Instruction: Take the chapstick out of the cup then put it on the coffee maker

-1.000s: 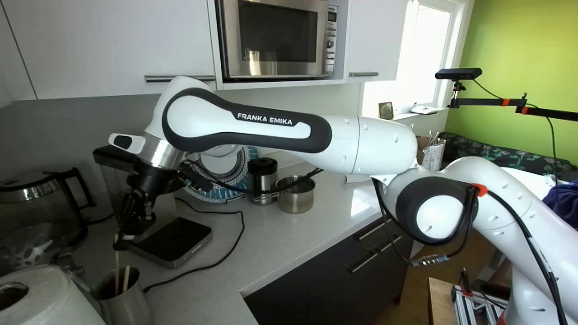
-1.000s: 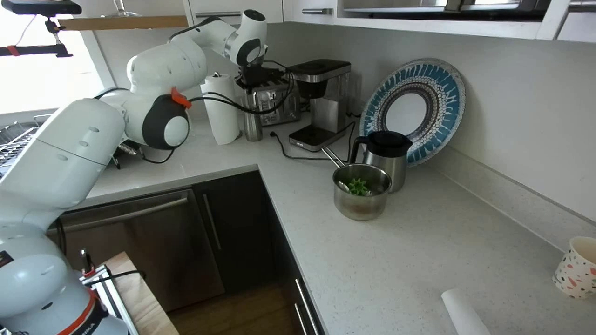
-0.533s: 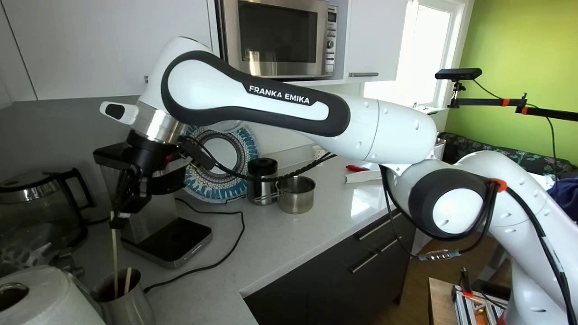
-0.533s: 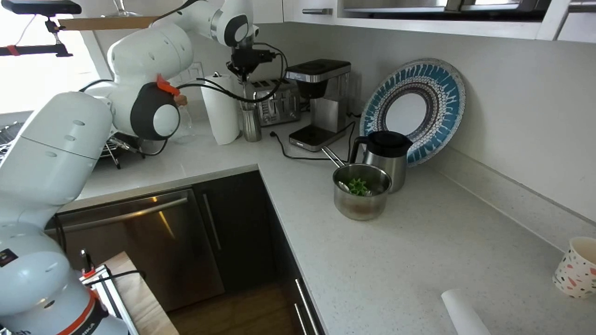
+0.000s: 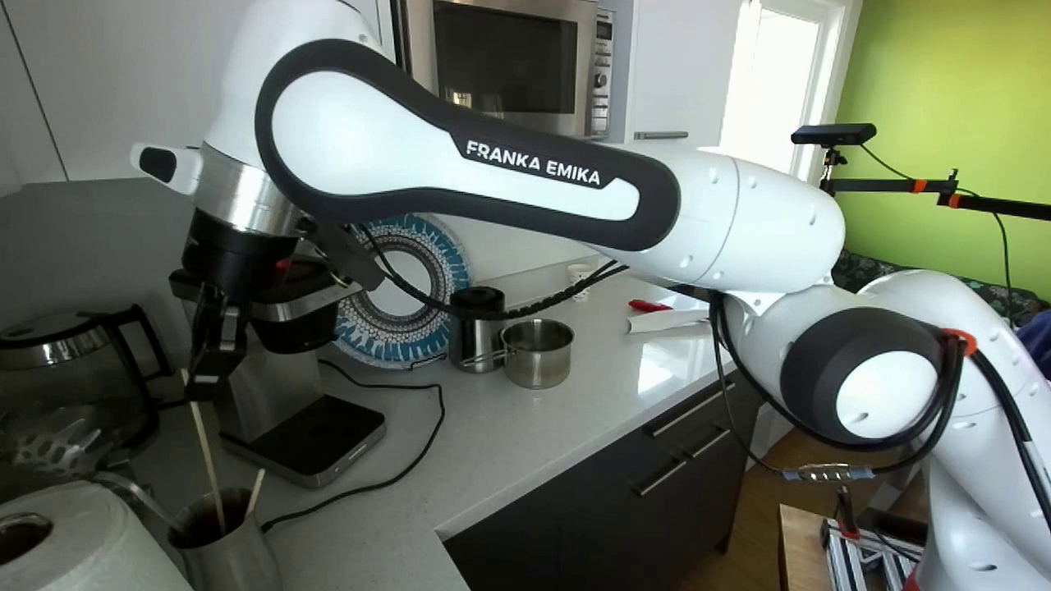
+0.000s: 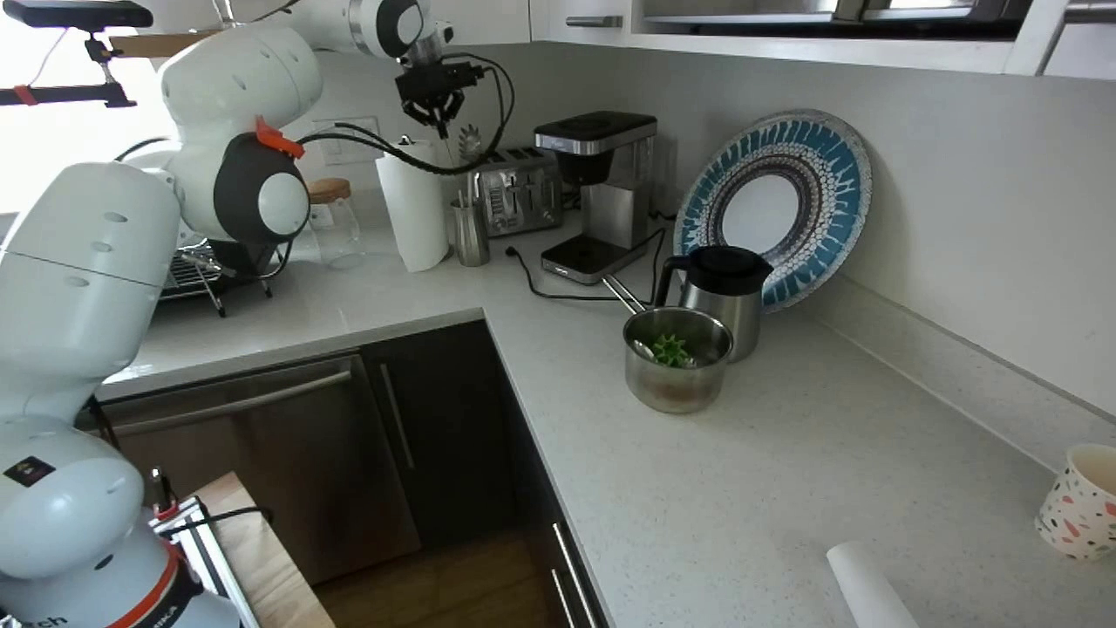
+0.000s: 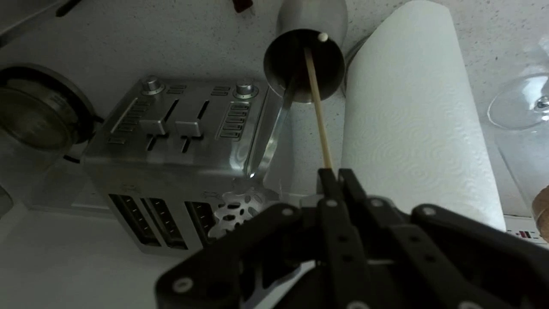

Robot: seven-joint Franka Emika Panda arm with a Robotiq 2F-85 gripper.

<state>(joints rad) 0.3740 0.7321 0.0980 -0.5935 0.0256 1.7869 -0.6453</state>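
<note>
Black claw [image 7: 336, 174] pinching a thin tan wooden stick [image 7: 317, 103], its bottom inside a round silver metal cup [image 7: 312, 17], boxy black-and-silver coffee maker [image 6: 615, 214] near the back corner of the speckled white worktop [image 6: 785, 488]

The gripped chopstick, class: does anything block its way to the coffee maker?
Yes: the metal cup encloses the lower end of that chopstick, hindering sideways moves. Once out, it seems to face no visible obstacle before the coffee maker.

Window [image 5: 784, 90] overexp., counter [image 5: 493, 435] w/ glare, wrist view dim.
</note>
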